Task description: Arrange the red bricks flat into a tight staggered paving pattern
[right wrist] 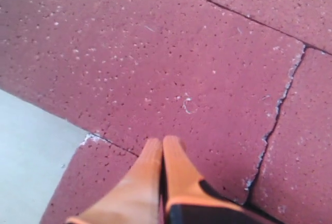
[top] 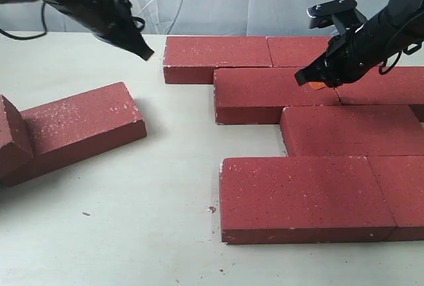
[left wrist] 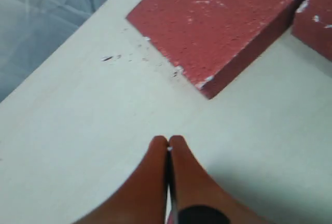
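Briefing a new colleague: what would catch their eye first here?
A stepped patch of flat red bricks fills the right of the exterior view. Two loose bricks lie angled at the left, apart from it. Both shut, the left end effector and right end effector hang near the back rows.

Four rows of bricks (top: 265,91) lay flat on the table (top: 132,226), touching each other. At nine o'clock from them, apart, a loose brick (top: 83,124) touched an edge brick (top: 10,142).

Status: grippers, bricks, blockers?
Left gripper shut, empty, over table. Right gripper shut, empty, over the paving. Four staggered rows laid; two loose bricks left of them. No blockers seen.
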`<state>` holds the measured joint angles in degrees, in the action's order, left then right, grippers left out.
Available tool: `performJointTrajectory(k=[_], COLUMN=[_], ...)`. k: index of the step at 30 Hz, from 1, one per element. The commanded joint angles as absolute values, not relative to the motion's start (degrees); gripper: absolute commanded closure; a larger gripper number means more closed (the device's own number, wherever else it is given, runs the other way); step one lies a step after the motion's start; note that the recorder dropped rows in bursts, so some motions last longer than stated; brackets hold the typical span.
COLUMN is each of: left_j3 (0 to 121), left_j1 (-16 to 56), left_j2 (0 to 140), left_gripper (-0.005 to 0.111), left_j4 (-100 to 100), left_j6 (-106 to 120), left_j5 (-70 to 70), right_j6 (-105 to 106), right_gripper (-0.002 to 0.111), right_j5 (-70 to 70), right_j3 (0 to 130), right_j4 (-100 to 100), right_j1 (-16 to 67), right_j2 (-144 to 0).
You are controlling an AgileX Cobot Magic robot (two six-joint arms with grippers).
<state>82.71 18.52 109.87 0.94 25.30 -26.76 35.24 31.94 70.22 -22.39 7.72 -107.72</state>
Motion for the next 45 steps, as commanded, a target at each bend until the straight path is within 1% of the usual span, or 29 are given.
performJointTrajectory(k=[1, 5, 10, 22, 27, 32, 41, 45], left_j3=[82.8, 82.8, 82.8, 82.8, 82.8, 82.8, 82.9, 85.3], left_j1=[13.3, 10.6, 10.2, 11.0, 11.2, 13.8, 19.7, 20.5], left_j2=[108.9, 110.8, 114.7, 118.5, 118.8, 118.8, 118.7, 117.6], left_gripper=[0.107, 0.107, 0.107, 0.107, 0.107, 0.107, 0.107, 0.107], left_j4=[-3.4, -9.4, -13.7, -13.4, -8.9, -8.1, -3.9, -5.7], left_j6=[17.0, 13.3, 10.5, 10.5, 10.7, 10.7, 11.1, 11.1], left_j5=[-30.5, -33.8, -37.7, -42.0, -40.5, -40.1, -35.2, -37.2], right_j6=[35.9, 36.0, 37.7, 38.9, 38.9, 38.9, 38.9, 38.9], right_gripper=[0.109, 0.109, 0.109, 0.109, 0.109, 0.109, 0.109, 0.109], right_j5=[31.6, 31.4, 31.1, 30.9, 30.6, 30.6, 30.1, 30.0], right_j3=[70.0, 70.0, 70.0, 70.0, 70.0, 70.0, 70.0, 70.0], right_j4=[-23.2, -23.2, -23.4, -23.9, -23.9, -23.9, -24.1, -25.1], right_j1=[9.0, 10.4, 12.2, 12.6, 12.6, 12.6, 12.6, 12.6], right_j2=[-106.9, -106.9, -106.9, -106.9, -106.9, -106.9, -106.9, -106.9])
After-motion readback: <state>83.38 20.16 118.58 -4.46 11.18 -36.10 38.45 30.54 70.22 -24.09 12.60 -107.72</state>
